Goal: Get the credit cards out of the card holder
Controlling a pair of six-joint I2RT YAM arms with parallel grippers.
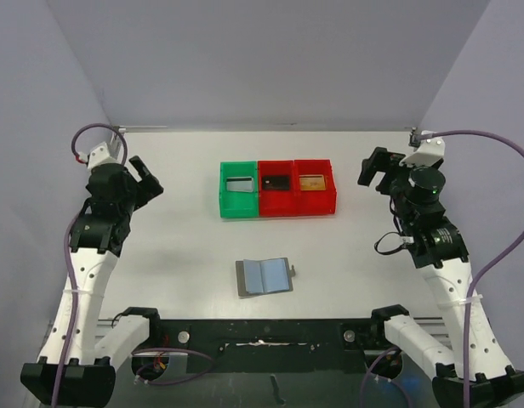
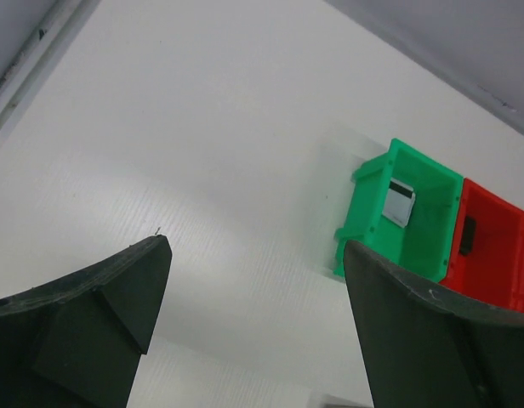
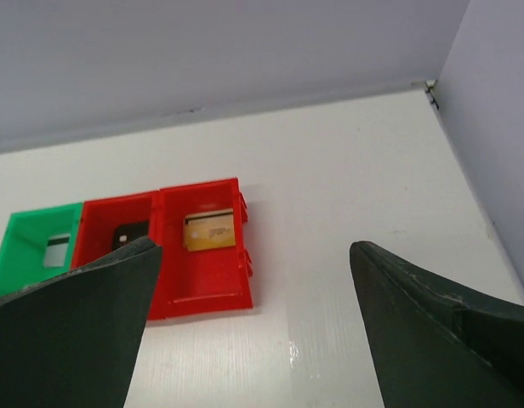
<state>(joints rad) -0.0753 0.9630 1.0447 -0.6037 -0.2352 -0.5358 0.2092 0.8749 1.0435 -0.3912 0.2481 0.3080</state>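
On the table (image 1: 185,246), three bins stand in a row. The green bin (image 1: 239,209) holds one silvery card (image 1: 239,183), the middle red bin (image 1: 277,206) one black card (image 1: 276,182), and the right red bin (image 1: 316,206) one gold card (image 1: 310,182). At six o'clock from them, one card holder (image 1: 264,276) lies open. The left gripper (image 1: 145,183) at nine o'clock and the right gripper (image 1: 377,170) at three o'clock gape wide, empty.

You see the card holder (image 1: 264,277) lying open and flat on the table (image 1: 177,255), in the middle toward the near edge, its bluish pockets facing up. Farther back, three bins touch in a row. The green bin (image 1: 239,206) on the left holds a silvery-grey card (image 1: 239,184), the middle red bin (image 1: 276,206) a black card (image 1: 276,182), and the right red bin (image 1: 316,206) a gold-brown card (image 1: 310,182). Your left gripper (image 1: 150,178) and right gripper (image 1: 373,170) hang at either side, well apart from everything.
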